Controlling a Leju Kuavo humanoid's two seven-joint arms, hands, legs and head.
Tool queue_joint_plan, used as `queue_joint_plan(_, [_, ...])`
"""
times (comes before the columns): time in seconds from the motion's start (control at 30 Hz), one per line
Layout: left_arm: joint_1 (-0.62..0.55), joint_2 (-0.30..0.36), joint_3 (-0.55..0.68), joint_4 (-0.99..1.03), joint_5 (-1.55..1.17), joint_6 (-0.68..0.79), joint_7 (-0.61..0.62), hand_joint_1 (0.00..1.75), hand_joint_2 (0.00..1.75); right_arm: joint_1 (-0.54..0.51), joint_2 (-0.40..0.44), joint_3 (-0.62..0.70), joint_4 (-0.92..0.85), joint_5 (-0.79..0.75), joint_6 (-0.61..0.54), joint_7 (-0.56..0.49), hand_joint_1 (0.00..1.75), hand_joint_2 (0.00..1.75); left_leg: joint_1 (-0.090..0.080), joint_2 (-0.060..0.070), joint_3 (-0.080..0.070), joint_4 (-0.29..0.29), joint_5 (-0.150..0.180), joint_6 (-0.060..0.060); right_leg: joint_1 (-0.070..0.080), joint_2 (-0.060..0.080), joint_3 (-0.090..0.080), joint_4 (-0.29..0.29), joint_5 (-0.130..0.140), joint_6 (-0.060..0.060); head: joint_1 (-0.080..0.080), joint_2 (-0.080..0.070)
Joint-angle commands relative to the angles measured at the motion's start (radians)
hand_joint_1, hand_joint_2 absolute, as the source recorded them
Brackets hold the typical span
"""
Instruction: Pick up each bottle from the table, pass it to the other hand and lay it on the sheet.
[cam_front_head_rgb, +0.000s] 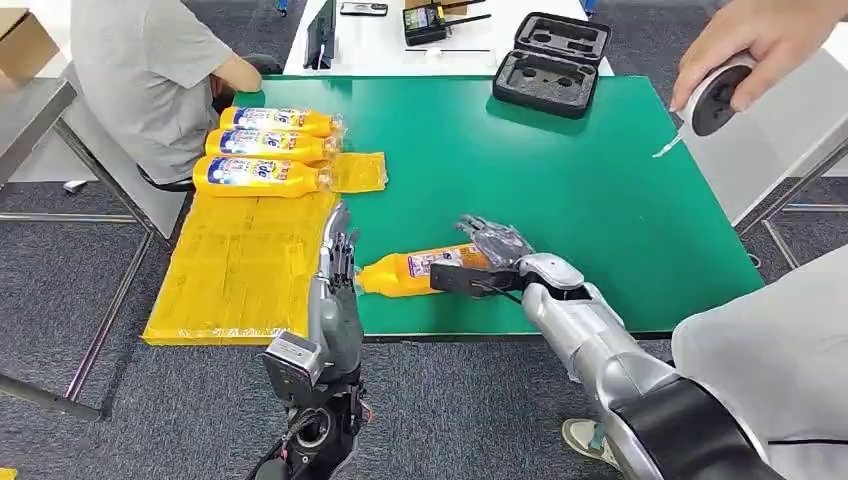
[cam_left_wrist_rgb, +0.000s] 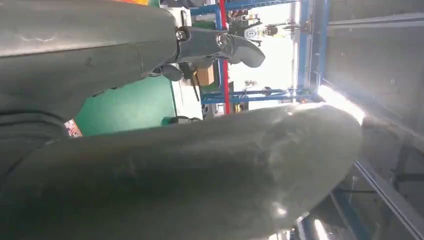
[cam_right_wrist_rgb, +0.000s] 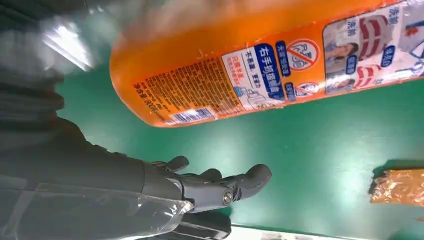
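Orange plastic takes up most of the top half of the right wrist view: the bottle (cam_right_wrist_rgb: 240, 75) lies close over the right hand (cam_right_wrist_rgb: 200, 192), its cap end cut off by the frame. In the head view this bottle (cam_front_head_rgb: 415, 273) lies on its side on the green table (cam_front_head_rgb: 600, 200), cap toward the left hand (cam_front_head_rgb: 338, 262), base under the right hand (cam_front_head_rgb: 490, 255). The right fingers (cam_front_head_rgb: 495, 238) reach nearly straight past the bottle's far side and the thumb lies along the near side; they do not clamp it, and the wrist view shows the fingers (cam_right_wrist_rgb: 250, 180) open with a gap to the bottle. The left hand stands upright just beside the cap, fingers straight and apart, holding nothing; its wrist view is mostly blocked by the blurred grey thumb (cam_left_wrist_rgb: 200, 170). Beyond the left hand the yellow sheet (cam_front_head_rgb: 240, 270) hangs over the table edge, with 3 bottles (cam_front_head_rgb: 265, 150) laid side by side at its far end. Far past the right hand sits an open black case (cam_front_head_rgb: 550, 62), its foam slots holding nothing I can make out. A person's hand (cam_front_head_rgb: 760, 40) holds a white device at the corner, partly cut off
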Motion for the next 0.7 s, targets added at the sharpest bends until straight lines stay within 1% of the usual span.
queue_joint_plan(0.03, [-0.03, 0.021, 0.007, 0.056, 0.004, -0.002, 0.003, 0.0, 0.0, -0.043, 0.006, 0.024, 0.064, -0.002, 0.009, 0.0, 0.0, 1.75, 0.001, 0.001, 0.003, 0.0, -0.001, -0.002, 0.001, 0.0, 0.003, 0.0, -0.001, -0.002, 0.0, 0.0])
queue_joint_plan(0.7, [-0.03, 0.021, 0.007, 0.056, 0.004, -0.002, 0.003, 0.0, 0.0, -0.043, 0.006, 0.024, 0.064, -0.002, 0.009, 0.0, 0.0, 1.75, 0.001, 0.001, 0.003, 0.0, -0.001, -0.002, 0.001, 0.0, 0.003, 0.0, -0.001, -0.002, 0.0, 0.0])
